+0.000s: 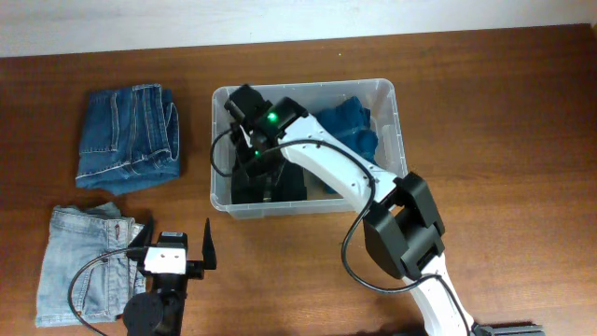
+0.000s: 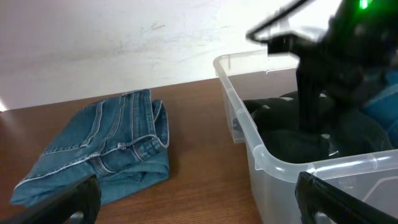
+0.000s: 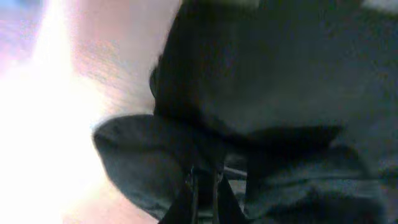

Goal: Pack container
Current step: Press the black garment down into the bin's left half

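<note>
The container (image 1: 396, 131) is a clear plastic tub at the table's middle back. It holds a black garment (image 1: 280, 187) on its left side and folded blue jeans (image 1: 350, 131) on its right. My right gripper (image 1: 254, 163) reaches down into the tub's left half. In the right wrist view its fingers (image 3: 205, 193) are pinched together on the black garment (image 3: 280, 74). My left gripper (image 1: 177, 245) is open and empty near the front edge, facing the gap between the tub and the dark blue jeans left of it.
Folded dark blue jeans (image 1: 126, 135) lie left of the tub and show in the left wrist view (image 2: 106, 149). Folded light blue jeans (image 1: 79, 266) lie at the front left beside my left arm. The right arm (image 2: 336, 62) spans the tub.
</note>
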`<state>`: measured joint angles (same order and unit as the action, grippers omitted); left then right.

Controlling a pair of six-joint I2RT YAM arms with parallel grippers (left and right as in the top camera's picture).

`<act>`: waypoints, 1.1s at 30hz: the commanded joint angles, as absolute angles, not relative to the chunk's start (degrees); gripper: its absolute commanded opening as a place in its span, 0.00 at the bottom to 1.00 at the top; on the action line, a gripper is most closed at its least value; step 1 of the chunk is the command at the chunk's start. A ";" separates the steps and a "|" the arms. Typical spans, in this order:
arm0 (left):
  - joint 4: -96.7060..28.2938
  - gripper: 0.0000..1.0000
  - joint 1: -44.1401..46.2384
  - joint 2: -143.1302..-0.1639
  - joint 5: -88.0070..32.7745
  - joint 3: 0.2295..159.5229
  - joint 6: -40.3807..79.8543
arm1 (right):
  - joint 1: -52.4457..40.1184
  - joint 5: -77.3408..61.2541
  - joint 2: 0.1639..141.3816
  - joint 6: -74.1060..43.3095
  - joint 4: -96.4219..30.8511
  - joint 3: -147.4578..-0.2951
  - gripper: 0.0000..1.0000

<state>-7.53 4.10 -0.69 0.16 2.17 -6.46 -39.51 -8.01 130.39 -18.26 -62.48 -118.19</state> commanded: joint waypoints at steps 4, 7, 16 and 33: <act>-7.38 0.99 3.97 -0.36 -0.25 1.85 -7.38 | -38.61 -9.58 130.87 -18.74 -64.38 -126.54 0.09; -7.38 0.99 3.97 -0.36 -0.25 1.85 -7.38 | -38.70 -13.34 130.89 -18.74 -64.55 -126.61 0.10; -7.38 0.99 3.97 -0.36 -0.25 1.85 -7.38 | -41.56 -14.83 130.89 -19.22 -66.87 -123.02 0.10; -7.38 0.99 3.97 -0.36 -0.25 1.85 -7.38 | -42.63 -6.92 130.93 -20.45 -55.64 -112.33 0.10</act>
